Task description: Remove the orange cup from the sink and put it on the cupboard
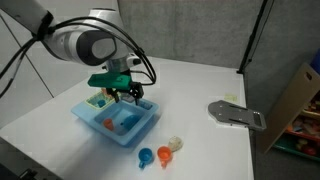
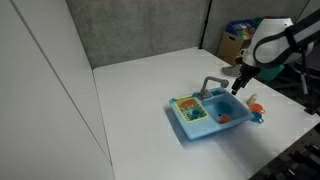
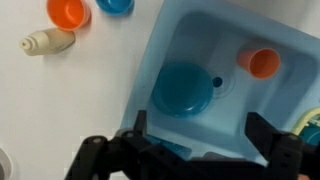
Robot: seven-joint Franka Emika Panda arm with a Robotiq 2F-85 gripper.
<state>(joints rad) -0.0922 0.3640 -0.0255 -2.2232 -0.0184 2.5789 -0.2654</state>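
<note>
Hand (image 3: 200, 140) spread wide, smooth plastic sink (image 3: 250, 110) w/ round orange cup (image 3: 262, 62) inside

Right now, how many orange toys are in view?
2. The orange cup is in the sink; a lighter orange toy sits outside on the white cupboard, beside the blue cup. Others could be hidden under the gripper.

A grey partition (image 1: 200, 25) stands behind, a white panel (image 2: 40, 90) alongside, a brown box (image 1: 298, 100) nearby.

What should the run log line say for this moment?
phase: pre-grasp | gripper: open, above sink | orange cup: in basin, not gripped | cupboard: cup not yet there
</note>
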